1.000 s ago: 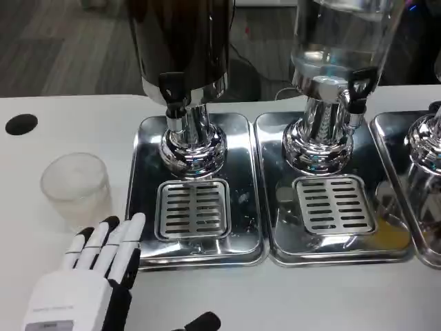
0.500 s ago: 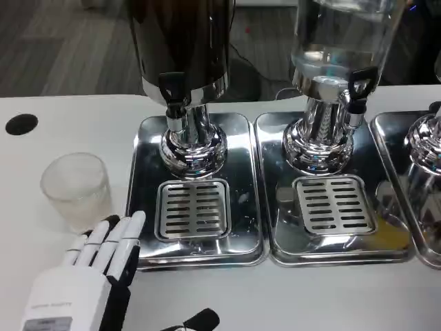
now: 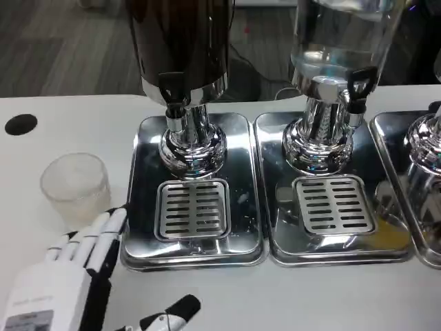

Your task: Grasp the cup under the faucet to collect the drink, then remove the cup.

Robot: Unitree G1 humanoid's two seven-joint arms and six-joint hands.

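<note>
Cup [image 3: 75, 187]: frosted, translucent, upright on the desk [image 3: 62, 124]. Sits at 9 o'clock of the left tray, well apart from any faucet, so it appears nothing can be collected yet. Nothing grips it.

Left hand [image 3: 65, 276]: at 6 o'clock of the cup, white back up, fingers [image 3: 103, 231] stretched forward and a little apart, holding nothing. Fingertips lie just beside the cup's base in the view; whether they touch it I cannot tell. The thumb [image 3: 169, 317] juts out toward 3 o'clock, leaving a gap that looks meant to take the cup's side. Judged to be lining up for the grasp.

Left tray [image 3: 141, 207]: steel, with a slotted grate [image 3: 193, 209] in its front half. The grate is bare and marks the spot where a cup would stand to catch the pour.

Dark dispenser [image 3: 182, 41]: stands on a chrome foot at 12 o'clock of that grate. Its faucet [image 3: 172, 93] has a black lever and overhangs the grate. Probably the nearest target for the cup.

Clear dispenser [image 3: 344, 34]: at 3 o'clock of the dark one, on tray 2 [image 3: 269, 207] with its own grate [image 3: 334, 205] and faucet [image 3: 358, 86].

Third dispenser [image 3: 427, 138]: partly seen at the far 3 o'clock edge.

Black disc [image 3: 21, 124]: on the desk at 10 o'clock of the cup; purpose unclear.
</note>
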